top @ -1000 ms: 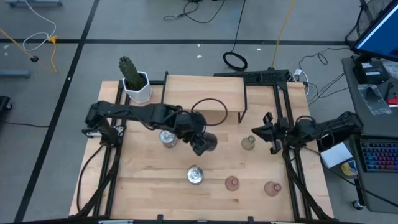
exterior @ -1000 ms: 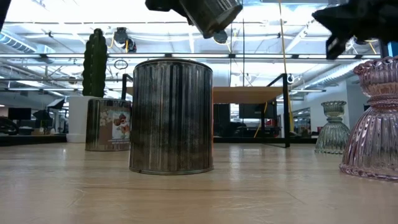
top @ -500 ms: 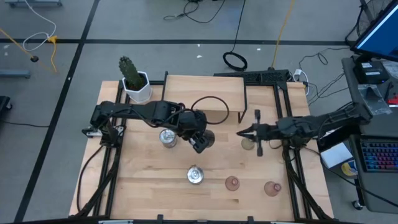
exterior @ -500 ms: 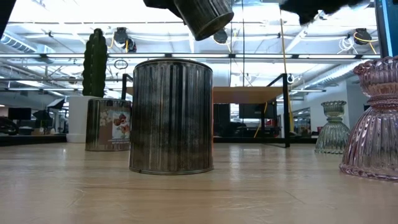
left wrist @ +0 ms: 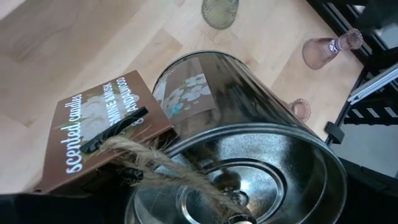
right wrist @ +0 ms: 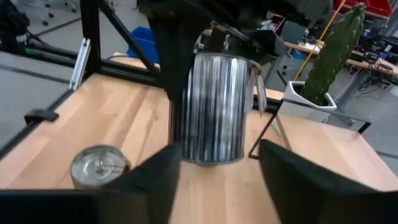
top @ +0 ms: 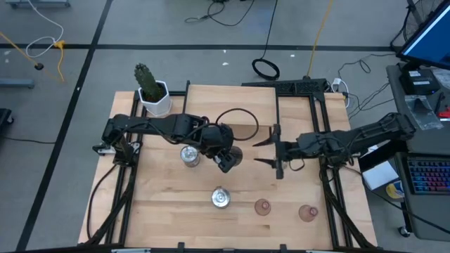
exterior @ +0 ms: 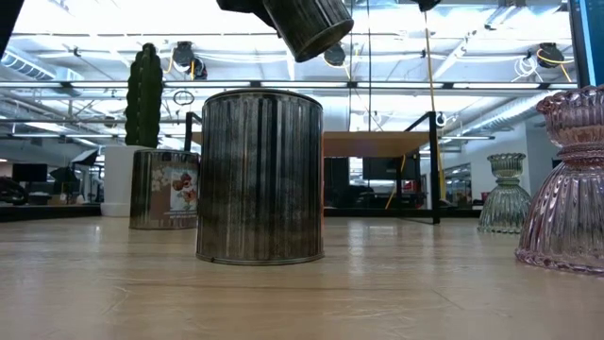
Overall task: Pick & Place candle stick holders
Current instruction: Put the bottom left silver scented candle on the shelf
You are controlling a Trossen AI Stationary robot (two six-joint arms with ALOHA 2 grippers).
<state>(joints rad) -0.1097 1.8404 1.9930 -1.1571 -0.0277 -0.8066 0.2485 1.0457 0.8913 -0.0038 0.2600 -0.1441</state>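
My left gripper (top: 225,157) hangs over the table's middle, shut on a silvery tin candle stick holder (right wrist: 214,109) with a twine-tied brown tag (left wrist: 99,134). My right gripper (top: 263,152) stands open just right of it, fingers level and pointing at it, touching nothing. Two more silvery holders stand on their bases on the table (top: 190,156) (top: 221,199). Two pink glass holders (top: 262,206) (top: 307,211) stand near the front right. The pale green one (exterior: 507,194) stands behind them, hidden under the right arm in the high view. My left gripper holds the tin by its upper, lidded end (left wrist: 249,186), with dark fingers (right wrist: 180,68) on either side of it. It comes from above, slanting down toward the table's right. The tin is lifted clear and tilted, its base (exterior: 316,33) lowest; the exact contact is hidden.
A cactus in a white pot (top: 152,90) stands at the far left corner. A raised wooden shelf (top: 228,105) on black legs spans the back, with a black cable loop (top: 239,119) before it. Black frame rails (top: 327,140) run along both sides.
My right gripper has gone from the table's right edge toward the middle, risen, rolled, and opened its fingers, ending next to the lifted tin. My left gripper has kept its place, with the tin tipping slightly.
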